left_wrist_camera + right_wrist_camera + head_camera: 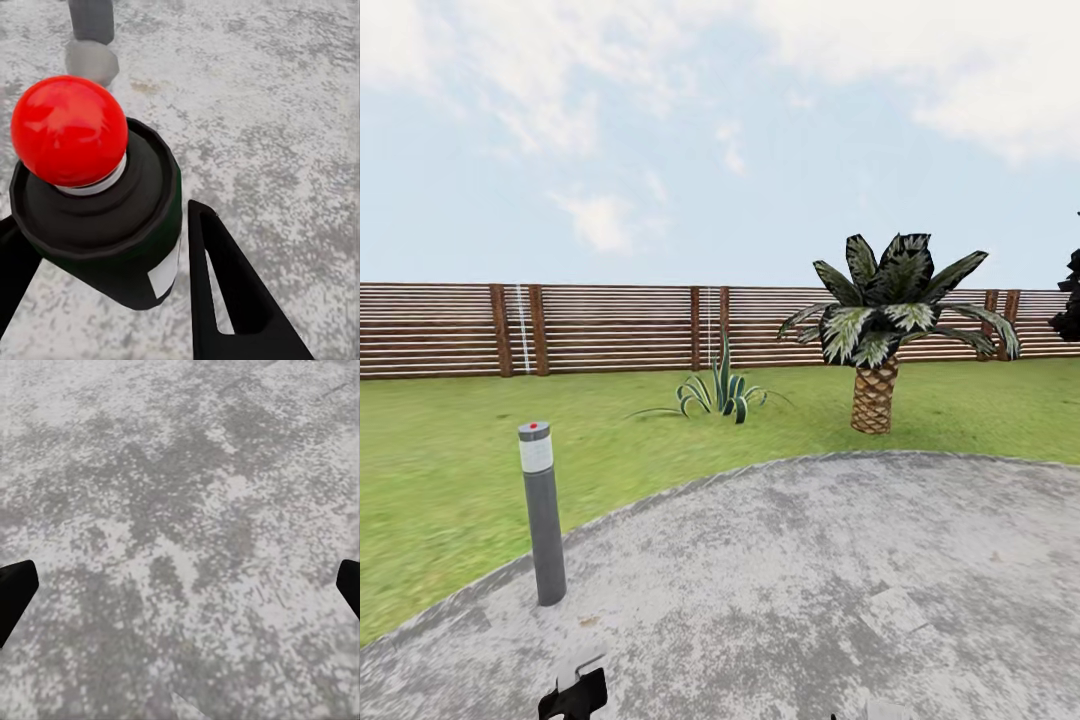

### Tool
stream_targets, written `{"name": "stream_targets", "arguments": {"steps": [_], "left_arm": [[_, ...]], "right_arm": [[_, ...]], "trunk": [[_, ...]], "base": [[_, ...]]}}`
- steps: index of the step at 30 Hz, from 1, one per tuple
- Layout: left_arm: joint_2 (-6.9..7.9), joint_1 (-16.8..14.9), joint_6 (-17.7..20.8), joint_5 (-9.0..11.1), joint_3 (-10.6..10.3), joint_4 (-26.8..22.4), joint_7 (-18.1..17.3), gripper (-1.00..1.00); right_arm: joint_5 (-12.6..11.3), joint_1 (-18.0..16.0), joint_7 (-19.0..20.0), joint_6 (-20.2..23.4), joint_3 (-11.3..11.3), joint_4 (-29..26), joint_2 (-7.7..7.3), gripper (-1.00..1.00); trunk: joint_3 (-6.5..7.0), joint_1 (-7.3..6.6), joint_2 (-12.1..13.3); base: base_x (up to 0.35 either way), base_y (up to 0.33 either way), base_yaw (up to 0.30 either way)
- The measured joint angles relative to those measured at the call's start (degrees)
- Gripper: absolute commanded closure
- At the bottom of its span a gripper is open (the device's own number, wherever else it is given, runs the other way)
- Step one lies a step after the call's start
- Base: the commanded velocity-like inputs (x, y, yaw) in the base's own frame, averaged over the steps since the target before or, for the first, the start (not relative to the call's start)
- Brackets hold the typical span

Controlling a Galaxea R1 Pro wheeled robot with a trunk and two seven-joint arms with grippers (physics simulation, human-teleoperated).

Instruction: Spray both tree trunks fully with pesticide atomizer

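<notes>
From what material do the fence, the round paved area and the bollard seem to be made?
The fence looks like brown wood: horizontal slats between thicker posts. The paved area looks like rough concrete or stone, mottled grey and matte. The bollard seems to be dull grey metal or plastic; its smooth surface leaves this open.

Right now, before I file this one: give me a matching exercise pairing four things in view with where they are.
Things:
1. bollard
2. palm
3. fence
4. red-topped can

Places:
a. behind the lawn
b. at the paving's left edge
c. between the left claw's fingers
d. on the grass, right of centre

Pairs: 1-b, 2-d, 3-a, 4-c
</notes>
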Motion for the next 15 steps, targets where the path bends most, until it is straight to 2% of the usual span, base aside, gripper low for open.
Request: {"name": "stream_targets", "arguments": {"steps": [15], "left_arm": [[0.00,0.0,0.0,0.0,0.0,0.0,0.2,1.00]], "right_arm": [[0.0,0.0,0.0,0.0,0.0,0.1,0.03,-1.00]], "trunk": [[2.69,-3.30,6.0]], "base": [[0.000,0.000,0.000]]}}
